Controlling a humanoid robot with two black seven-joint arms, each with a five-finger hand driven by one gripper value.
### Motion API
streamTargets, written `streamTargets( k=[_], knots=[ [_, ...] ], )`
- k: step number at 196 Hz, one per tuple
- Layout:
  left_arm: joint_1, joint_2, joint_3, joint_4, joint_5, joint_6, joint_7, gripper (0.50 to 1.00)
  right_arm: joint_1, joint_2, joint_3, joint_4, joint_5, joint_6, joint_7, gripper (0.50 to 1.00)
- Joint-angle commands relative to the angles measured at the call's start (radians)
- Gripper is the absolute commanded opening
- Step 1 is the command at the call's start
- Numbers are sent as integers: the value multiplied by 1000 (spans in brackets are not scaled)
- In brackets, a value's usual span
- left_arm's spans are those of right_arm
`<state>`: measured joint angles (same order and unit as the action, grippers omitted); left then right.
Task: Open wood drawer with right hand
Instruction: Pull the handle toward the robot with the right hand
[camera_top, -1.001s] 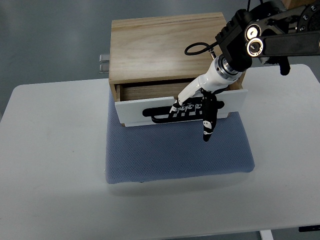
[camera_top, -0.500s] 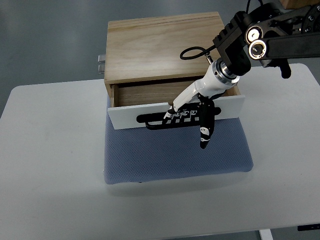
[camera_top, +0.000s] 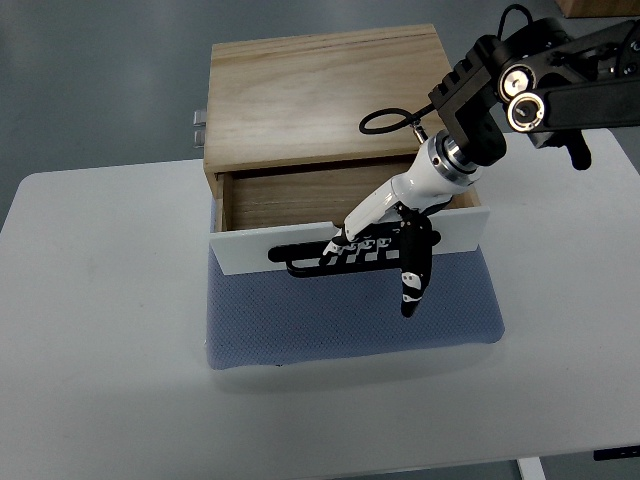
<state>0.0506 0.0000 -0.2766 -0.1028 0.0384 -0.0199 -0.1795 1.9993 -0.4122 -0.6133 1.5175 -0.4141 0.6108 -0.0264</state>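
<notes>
A light wood drawer box (camera_top: 310, 95) stands at the back of the table on a blue mat (camera_top: 350, 310). Its drawer is pulled part way out, showing a bare wooden interior (camera_top: 290, 200). The drawer front (camera_top: 250, 248) is white with a black bar handle (camera_top: 300, 258). My right hand (camera_top: 375, 250) reaches in from the upper right, its fingers curled over the handle's right part. One black finger (camera_top: 412, 280) hangs down in front of the panel over the mat. The left arm is out of view.
The white table (camera_top: 100, 330) spreads left and in front of the mat. A small metal fitting (camera_top: 197, 125) sticks out from the box's left side. My black right forearm (camera_top: 540, 85) crosses above the box's right rear corner.
The drawer has slid further out toward me, exposing more of its inside. My right hand came with the handle, and the box shifted slightly left.
</notes>
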Motion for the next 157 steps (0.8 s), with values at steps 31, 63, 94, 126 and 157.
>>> streamTargets(
  k=[31,63,94,126,157],
  knots=[
    [0,0,-1,0,0,0,0,1000,-2,0,17,-2,0,0,0,942],
    [0,0,0,0,0,0,0,1000,-4,0,35,-22,0,0,0,942],
    [0,0,0,0,0,0,0,1000,-2,0,37,-22,0,0,-1,940],
    [0,0,-1,0,0,0,0,1000,-14,12,35,-25,-5,0,-6,942],
    [0,0,0,0,0,0,0,1000,-17,12,33,-25,-9,-14,-10,942]
  ],
)
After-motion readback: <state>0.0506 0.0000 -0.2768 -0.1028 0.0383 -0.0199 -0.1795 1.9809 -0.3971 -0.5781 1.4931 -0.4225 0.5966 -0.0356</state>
